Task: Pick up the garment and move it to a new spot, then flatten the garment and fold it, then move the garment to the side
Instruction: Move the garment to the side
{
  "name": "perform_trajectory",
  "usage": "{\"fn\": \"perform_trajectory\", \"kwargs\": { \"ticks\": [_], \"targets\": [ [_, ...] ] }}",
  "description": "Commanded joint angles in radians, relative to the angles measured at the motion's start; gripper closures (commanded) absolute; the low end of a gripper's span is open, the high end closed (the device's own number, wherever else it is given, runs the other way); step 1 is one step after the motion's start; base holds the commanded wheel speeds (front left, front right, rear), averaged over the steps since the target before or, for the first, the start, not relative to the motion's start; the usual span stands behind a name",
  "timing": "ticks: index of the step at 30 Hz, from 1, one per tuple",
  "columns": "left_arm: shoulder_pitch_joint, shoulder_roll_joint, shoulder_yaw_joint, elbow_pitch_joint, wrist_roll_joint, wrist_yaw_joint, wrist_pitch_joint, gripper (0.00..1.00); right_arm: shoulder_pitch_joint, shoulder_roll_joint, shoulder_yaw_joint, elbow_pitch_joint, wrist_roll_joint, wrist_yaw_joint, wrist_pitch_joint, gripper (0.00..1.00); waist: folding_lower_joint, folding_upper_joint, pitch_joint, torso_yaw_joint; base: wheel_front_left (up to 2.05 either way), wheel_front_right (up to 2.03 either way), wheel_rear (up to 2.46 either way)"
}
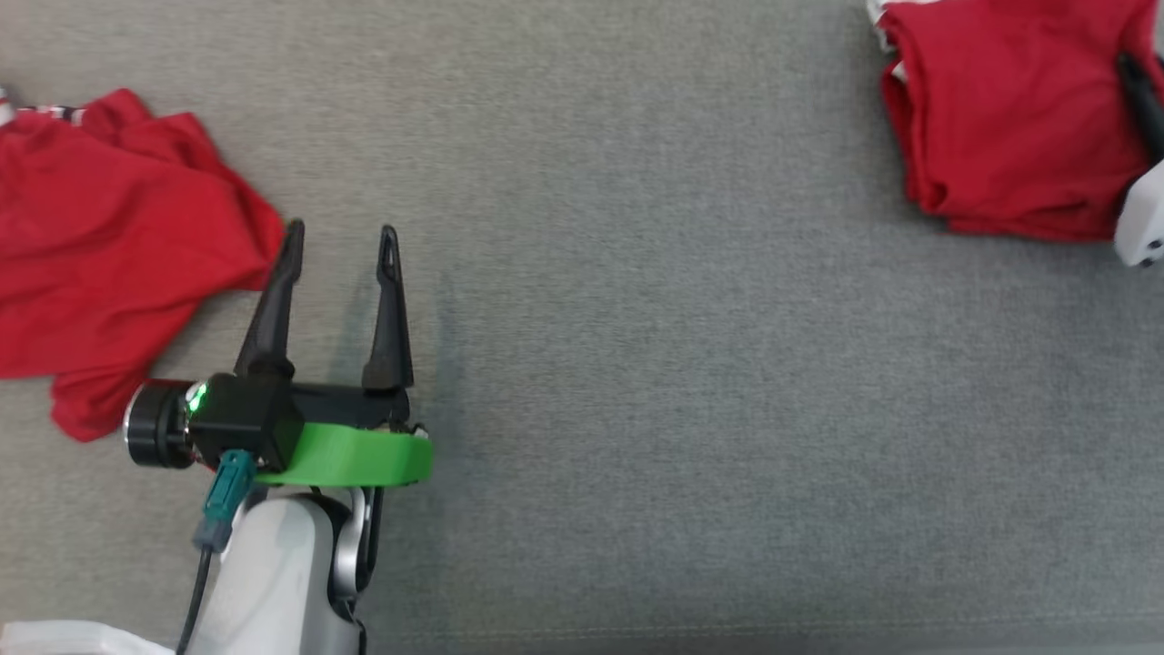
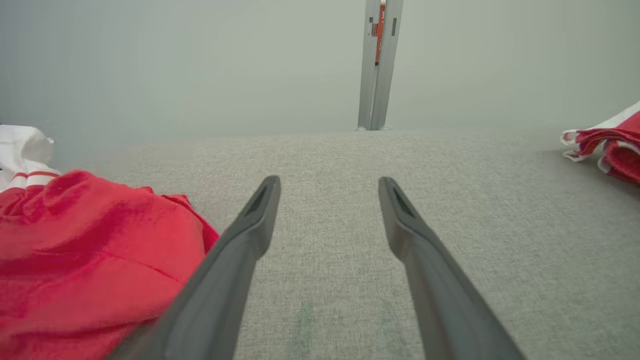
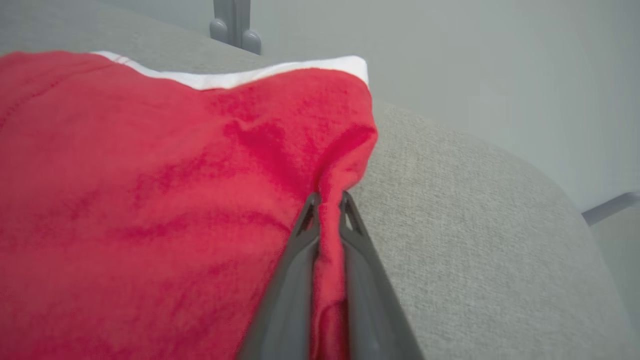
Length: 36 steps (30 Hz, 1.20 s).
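Since the right gripper (image 3: 328, 197) pinches the folded red garment (image 1: 1009, 118) at its edge, far right on the grey surface (image 1: 682, 364), sliding low and slow should keep folds stacked; left gripper (image 1: 341, 232) stands spread.

Legible text, labels, brands, numbers, signs: none.
Checked, nothing readable: folded red garment (image 1: 1009, 118), including white trim; crumpled red garment (image 1: 109, 255), including striped white edge; grey fabric-covered bench (image 1: 682, 364).
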Motion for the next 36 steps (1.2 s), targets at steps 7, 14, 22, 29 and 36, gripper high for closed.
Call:
{"fn": "perform_trajectory", "kwargs": {
  "ticks": [7,14,22,29,36],
  "targets": [
    [-0.078,0.053,0.005,-0.034,0.054,0.005,0.004,0.0,-0.093,-0.092,0.022,-0.002,0.061,-0.002,-0.035,1.0,-0.0001,-0.0001,0.182,-0.22,0.0,0.0,0.0],
    [-0.098,0.079,-0.007,-0.085,0.073,0.008,0.035,0.0,-0.176,-0.136,0.057,0.015,0.08,-0.002,-0.037,1.0,-0.0001,-0.0001,0.198,-0.266,0.0,0.0,0.0],
    [-0.052,0.089,-0.005,-0.125,0.065,0.019,0.049,0.0,-0.286,-0.132,0.12,0.062,0.063,-0.002,0.002,1.0,-0.0001,-0.0001,0.182,-0.266,0.0,0.0,0.0],
    [-0.042,0.095,-0.003,-0.146,0.057,0.029,0.055,0.0,-0.349,-0.114,0.16,0.131,0.068,-0.002,0.007,0.0,-0.0001,-0.0001,0.185,-0.264,0.0,0.0,0.0],
    [-0.038,0.084,0.002,-0.118,0.044,0.035,0.036,0.0,-0.382,-0.107,0.166,0.193,0.031,-0.002,-0.056,0.0,-0.0001,-0.0001,0.16,-0.244,0.0,0.0,0.0]
  ]
}}
